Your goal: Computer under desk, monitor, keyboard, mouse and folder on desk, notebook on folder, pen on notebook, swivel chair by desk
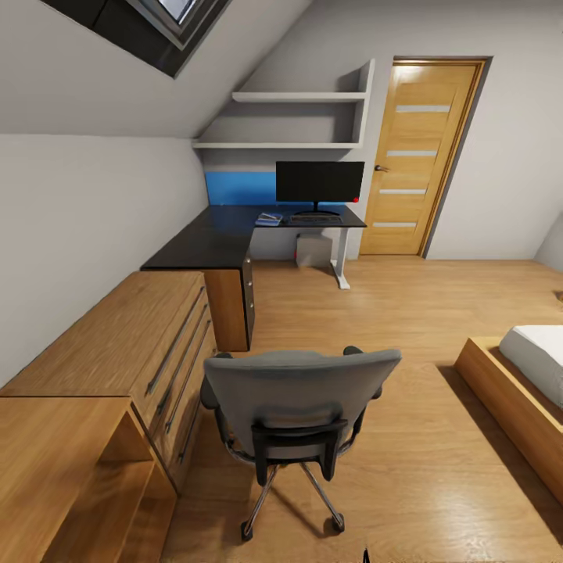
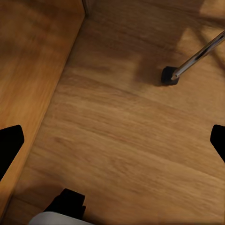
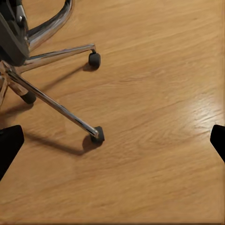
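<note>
Swivel chair [image 1: 301, 399] (back-on) near desk [image 1: 227, 238]

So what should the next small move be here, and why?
Probably take hold of the swivel chair and start rolling it toward the desk. Its back faces the robot, well short of the desk, where the monitor and keyboard sit. Both grippers hang open above the floor, holding nothing.

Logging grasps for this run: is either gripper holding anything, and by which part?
Nothing is held: left gripper and right gripper are open over bare floor.
</note>
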Motion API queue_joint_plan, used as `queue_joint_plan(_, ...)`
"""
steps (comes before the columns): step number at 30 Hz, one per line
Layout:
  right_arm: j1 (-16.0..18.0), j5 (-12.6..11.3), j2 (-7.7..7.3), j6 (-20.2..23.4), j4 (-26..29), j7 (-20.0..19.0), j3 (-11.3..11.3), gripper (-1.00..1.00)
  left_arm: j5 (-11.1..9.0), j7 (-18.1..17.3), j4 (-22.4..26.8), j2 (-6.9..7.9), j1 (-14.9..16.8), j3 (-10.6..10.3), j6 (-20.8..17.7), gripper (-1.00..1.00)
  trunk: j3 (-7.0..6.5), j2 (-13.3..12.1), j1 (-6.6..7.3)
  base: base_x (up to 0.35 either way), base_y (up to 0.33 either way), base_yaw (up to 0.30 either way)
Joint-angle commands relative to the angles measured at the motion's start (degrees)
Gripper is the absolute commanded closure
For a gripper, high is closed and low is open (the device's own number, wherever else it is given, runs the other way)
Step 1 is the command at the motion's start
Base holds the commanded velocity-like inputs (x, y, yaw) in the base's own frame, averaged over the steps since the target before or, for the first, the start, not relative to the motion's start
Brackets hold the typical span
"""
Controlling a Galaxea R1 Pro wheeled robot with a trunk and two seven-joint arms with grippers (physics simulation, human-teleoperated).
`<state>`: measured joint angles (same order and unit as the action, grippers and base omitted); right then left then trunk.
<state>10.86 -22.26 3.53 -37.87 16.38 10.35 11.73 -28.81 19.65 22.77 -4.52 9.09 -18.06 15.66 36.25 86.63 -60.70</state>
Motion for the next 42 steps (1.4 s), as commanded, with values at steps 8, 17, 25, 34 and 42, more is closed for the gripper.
queue_joint_plan(8,0.04,-0.16,-0.01,-0.19,-0.27,0.46,0.49,-1.00,-0.41,0.40,-0.01,0.04,0.05,-0.49,0.25,-1.00,1.49,3.25,-1.76,-0.035,0.000,0.000)
queue_joint_plan(17,0.04,-0.15,-0.01,-0.19,-0.30,0.46,0.50,-1.00,-0.37,0.40,-0.01,0.04,0.05,-0.49,0.25,-1.00,3.11,6.86,-3.73,-0.017,0.000,0.000)
queue_joint_plan(25,0.04,-0.08,-0.01,-0.27,-0.30,0.46,0.55,-1.00,-0.34,0.43,-0.01,0.04,0.05,-0.49,0.29,-1.00,4.54,10.07,-5.49,-0.001,0.000,0.000)
queue_joint_plan(34,0.04,-0.12,0.02,-0.49,-0.27,0.46,0.56,-1.00,-0.46,0.37,-0.01,0.11,0.05,-0.42,0.30,-1.00,6.16,13.68,-7.47,0.000,0.000,0.000)
queue_joint_plan(42,0.04,-0.15,0.00,-0.47,-0.21,0.46,0.58,-1.00,-0.46,0.30,-0.01,0.21,0.05,-0.40,0.34,-1.00,7.60,16.89,-9.22,0.000,0.000,0.000)
